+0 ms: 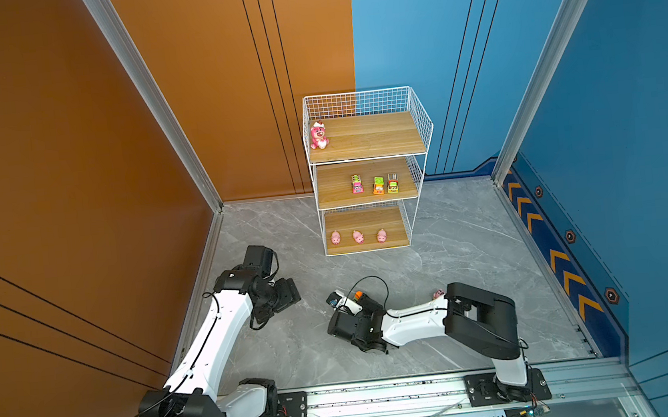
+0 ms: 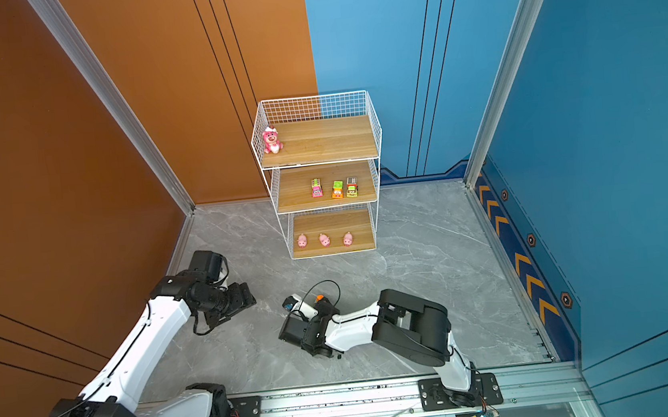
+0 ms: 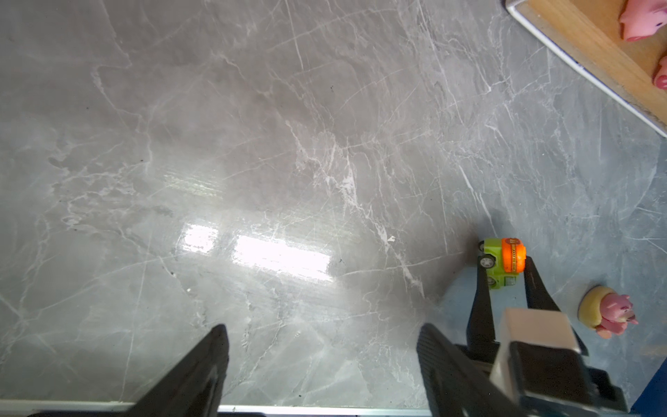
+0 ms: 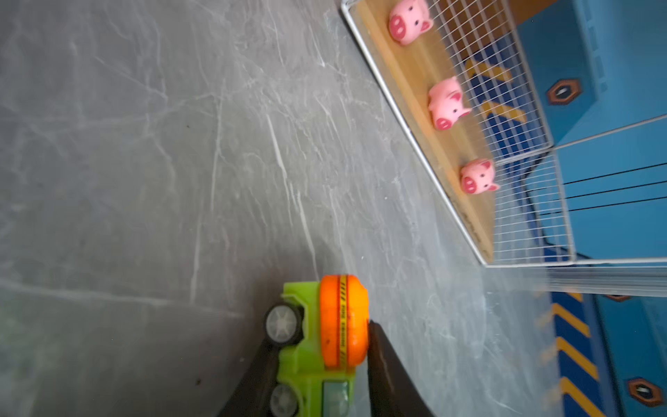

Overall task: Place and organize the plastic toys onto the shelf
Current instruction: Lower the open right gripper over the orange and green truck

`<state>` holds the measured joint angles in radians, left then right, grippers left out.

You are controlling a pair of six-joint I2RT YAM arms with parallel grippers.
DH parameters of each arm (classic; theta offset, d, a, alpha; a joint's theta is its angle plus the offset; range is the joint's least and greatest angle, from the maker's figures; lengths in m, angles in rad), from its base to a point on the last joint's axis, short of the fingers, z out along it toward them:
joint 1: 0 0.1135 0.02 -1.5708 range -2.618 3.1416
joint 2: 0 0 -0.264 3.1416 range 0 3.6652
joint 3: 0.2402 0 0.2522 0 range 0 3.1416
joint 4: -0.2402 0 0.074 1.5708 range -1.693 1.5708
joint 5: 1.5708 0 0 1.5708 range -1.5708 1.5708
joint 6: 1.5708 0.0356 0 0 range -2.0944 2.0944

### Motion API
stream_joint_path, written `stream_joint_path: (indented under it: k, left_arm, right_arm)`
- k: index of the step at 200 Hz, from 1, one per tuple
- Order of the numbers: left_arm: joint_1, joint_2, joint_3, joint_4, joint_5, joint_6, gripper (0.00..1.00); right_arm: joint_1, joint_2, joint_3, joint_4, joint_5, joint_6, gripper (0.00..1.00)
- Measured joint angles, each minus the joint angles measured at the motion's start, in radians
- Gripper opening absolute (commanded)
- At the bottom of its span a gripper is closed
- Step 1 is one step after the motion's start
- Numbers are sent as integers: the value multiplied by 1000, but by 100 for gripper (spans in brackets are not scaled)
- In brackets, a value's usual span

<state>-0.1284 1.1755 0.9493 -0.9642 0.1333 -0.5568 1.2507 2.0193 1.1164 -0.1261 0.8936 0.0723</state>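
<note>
nearest, left gripper [image 3: 321, 335] over bare grey floor [image 3: 252, 144], fingers spread wide, holding nothing. just beyond, right gripper [image 4: 319, 343] drawn narrow onto the green mixer truck [image 4: 306, 310], one finger against the wheel side, the other against the orange drum [image 4: 343, 317]. cannot tell whether lifted clear of the floor or resting on it. probably light, hard, hollow plastic: stiff enough for a firm pinch, yet glossy and rounded at the drum, so liable to swivel or squirt out. free wheels likely to roll once set down. safer taken across the flat green body, low and centred. near the right arm, a pink figure on a tan round base [image 3: 606, 312] on the floor, apart from the truck. farther back, on the shelf [image 1: 355, 103]: three pigs [image 1: 358, 237] on the lowest board, three vehicles [image 1: 379, 185] on the middle, a pink bear [image 1: 318, 135] on top.
</note>
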Motion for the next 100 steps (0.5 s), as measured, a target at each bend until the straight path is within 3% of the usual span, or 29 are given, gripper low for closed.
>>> stream_joint_path:
  k: [42,100]
  left_arm:
    - [34,12,1,18,24,29,83]
    - [76,11,0,33,55,45,83]
  right_arm:
    - [49,90,89,-40,100,-26,53]
    - [132,92,148,-50,32,-19,68]
